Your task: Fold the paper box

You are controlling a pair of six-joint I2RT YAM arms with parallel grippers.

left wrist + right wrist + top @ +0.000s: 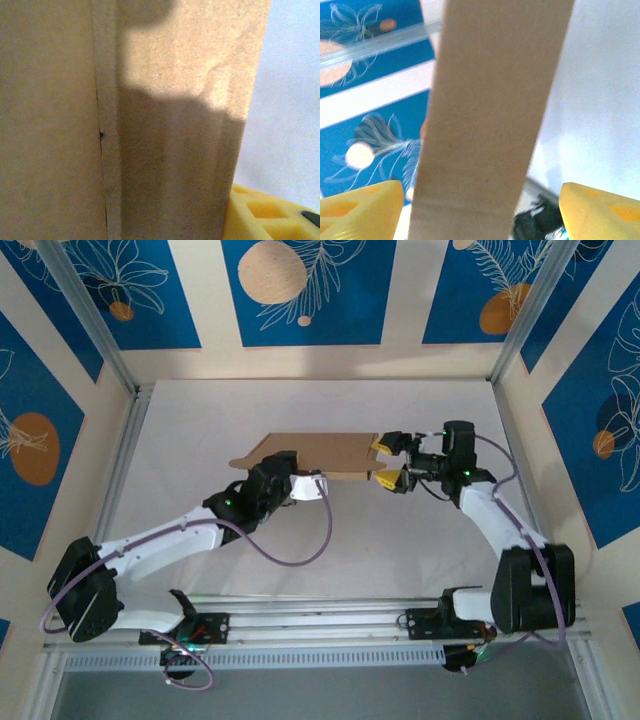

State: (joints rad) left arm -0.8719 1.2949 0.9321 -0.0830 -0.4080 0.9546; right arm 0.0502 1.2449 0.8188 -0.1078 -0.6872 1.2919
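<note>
The paper box (320, 452) is a mostly folded brown cardboard box held off the white table, tilted, with a flap jutting out at its left end. My left gripper (300, 480) grips it at the near edge, shut on the cardboard. In the left wrist view the creased cardboard (165, 125) covers most of the frame and one yellow finger (260, 215) presses against its edge; the other finger is hidden. My right gripper (386, 461) stands open around the box's right end. A cardboard strip (490, 115) runs between its yellow fingers (360, 210), with a gap on each side.
The white table (400, 560) lies inside patterned blue and cream walls with metal corner posts (90, 320). A purple cable (300, 555) loops from the left arm over the table. A rail (320, 625) runs along the near edge by the arm bases.
</note>
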